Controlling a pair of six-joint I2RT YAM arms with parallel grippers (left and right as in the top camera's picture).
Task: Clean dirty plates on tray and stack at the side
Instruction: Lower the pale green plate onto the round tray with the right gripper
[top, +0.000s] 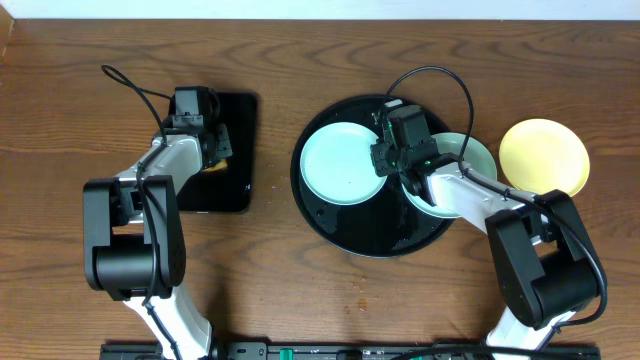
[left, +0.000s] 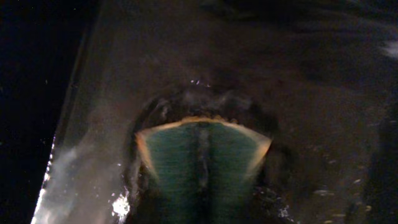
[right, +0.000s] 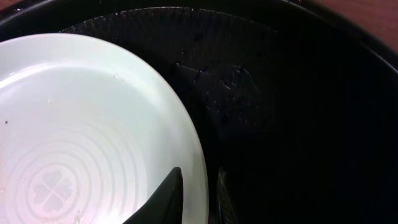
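Standing around the pale blue plate's rim nearest the wrist with the right gripper (top: 386, 166) — jaws set narrow about the edge, not yet closed on it. In the wrist view, one dark finger (right: 163, 202) over the plate's inner slope and a dimmer shape just outside the lip. Plate straight ahead of the fingertips, spreading away from them inside the round black tray (top: 372, 228). Raised rings and a faint clover mark on the plate floor close beside the finger, plus a dark speck or two farther off. Wet, glossy tray floor on the finger's outer side.

Behind that gripper, under its wrist and forearm: a second pale plate (top: 462, 160), lying at the tray's edge. Farther back along the arm, well apart from the jaws and off the tray on the wooden table (top: 300, 300): a yellow plate (top: 543, 155).

Hanging low over the small rectangular black tray (top: 238, 190) with the left gripper (top: 217, 150) — directly beneath it, a green sponge (left: 202, 168) with an orange-yellow edge. Cannot tell from the dark, blurred wrist view whether closed on the sponge or only standing around it. Wet streaks on the tray floor all around the sponge.
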